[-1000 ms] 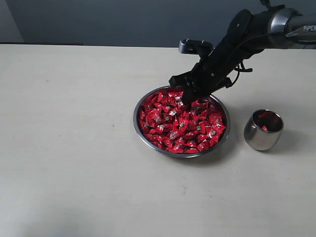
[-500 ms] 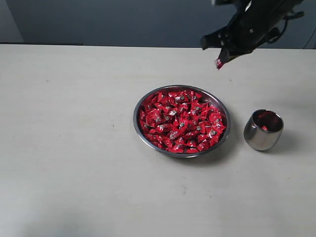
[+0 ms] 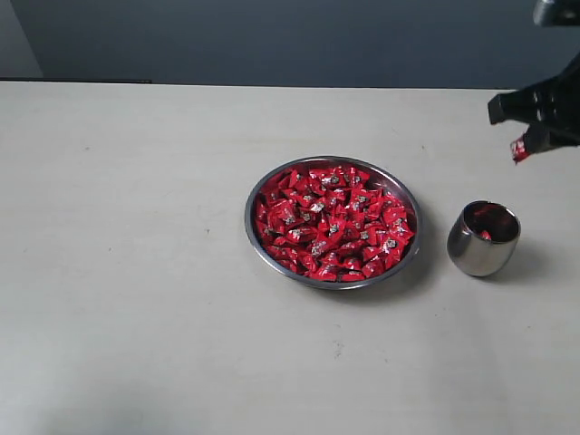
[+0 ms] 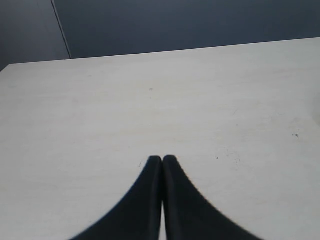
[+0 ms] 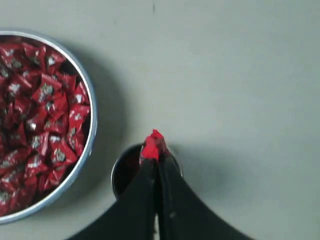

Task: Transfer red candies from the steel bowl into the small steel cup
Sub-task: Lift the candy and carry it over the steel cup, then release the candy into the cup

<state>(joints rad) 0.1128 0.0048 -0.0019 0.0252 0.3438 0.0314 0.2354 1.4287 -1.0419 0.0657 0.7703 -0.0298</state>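
The steel bowl (image 3: 253,227) sits mid-table, heaped with red candies (image 3: 333,222); its rim (image 5: 91,125) and its red candies (image 5: 45,115) also fill one side of the right wrist view. The small steel cup (image 3: 483,238) stands to the bowl's right with a few red candies inside. My right gripper (image 3: 523,145) hangs above and slightly right of the cup, shut on one red candy (image 3: 519,149). In the right wrist view that candy (image 5: 152,145) sticks out of the right gripper (image 5: 156,156), with the cup (image 5: 122,172) partly hidden beneath. My left gripper (image 4: 162,159) is shut with nothing in it.
The pale table (image 3: 136,272) spreads bare to the left and front of the bowl. A dark wall (image 3: 272,36) runs along the table's far edge. The left wrist view holds only table surface (image 4: 200,100) and that wall.
The right gripper rose out of the bowl with a red candy and carried it rightwards, from above the bowl's far rim to above the cup. Bowl and cup have not moved.
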